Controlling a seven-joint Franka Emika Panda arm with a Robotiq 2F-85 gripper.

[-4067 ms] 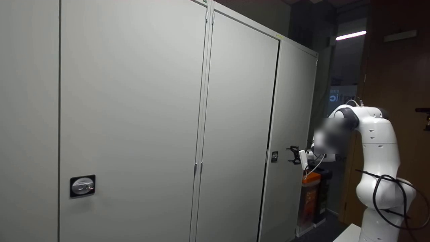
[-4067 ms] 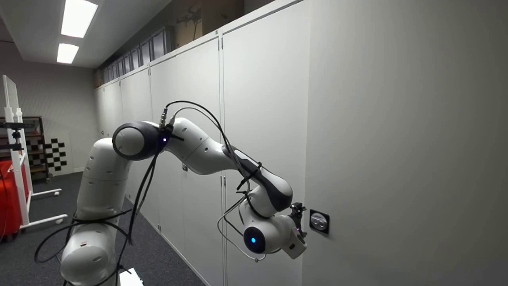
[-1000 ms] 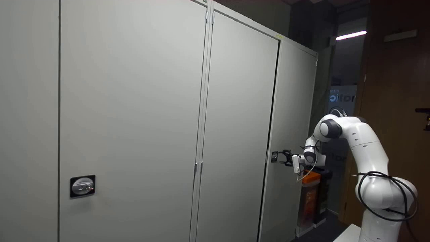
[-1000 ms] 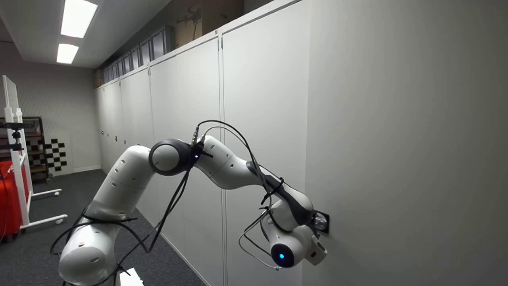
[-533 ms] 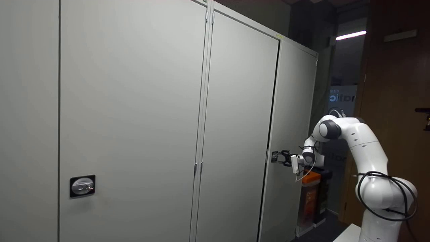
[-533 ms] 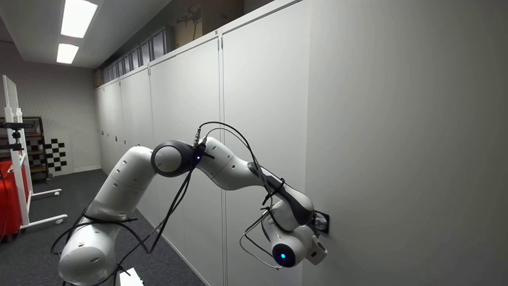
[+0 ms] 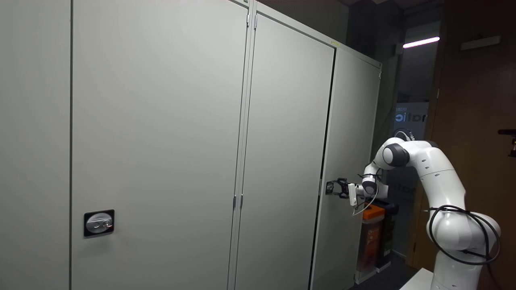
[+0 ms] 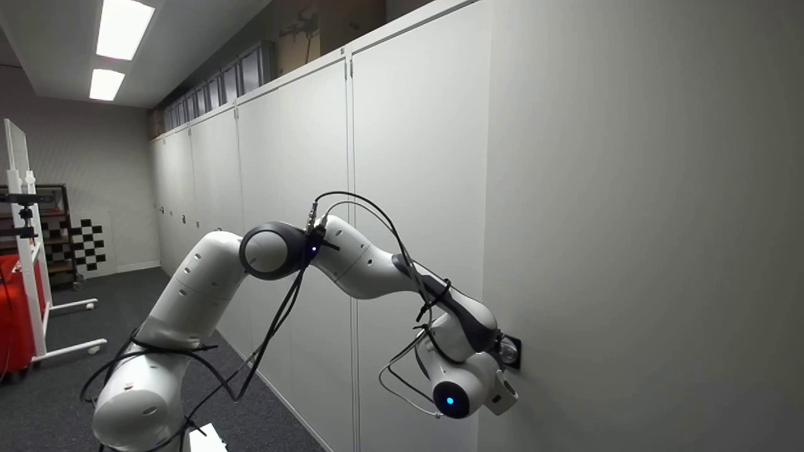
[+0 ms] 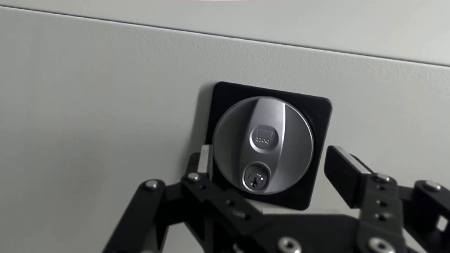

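A round silver twist handle (image 9: 263, 144) with a keyhole at its lower end sits on a black square plate (image 9: 318, 105) on a light grey cabinet door (image 9: 105, 105). The handle also shows in both exterior views (image 7: 329, 187) (image 8: 509, 351). My black gripper (image 9: 272, 160) is open in the wrist view, its fingers either side of the handle's lower half. The left finger overlaps the plate's edge, close to the handle's rim. The right finger is apart from it. I cannot tell whether either touches. The gripper also shows at the handle in an exterior view (image 7: 340, 188).
A second handle (image 7: 98, 223) is on a nearer cabinet door. A bin with an orange lid (image 7: 373, 212) stands past the cabinet's end, under the wrist. Cables (image 8: 399, 376) hang from the arm. A red object (image 8: 14, 314) and a white wheeled frame (image 8: 38, 263) stand farther off.
Over about four seconds the arm has reached forward and brought the open gripper to the handle. In the last half second the wrist has shifted only slightly. The door has not moved.
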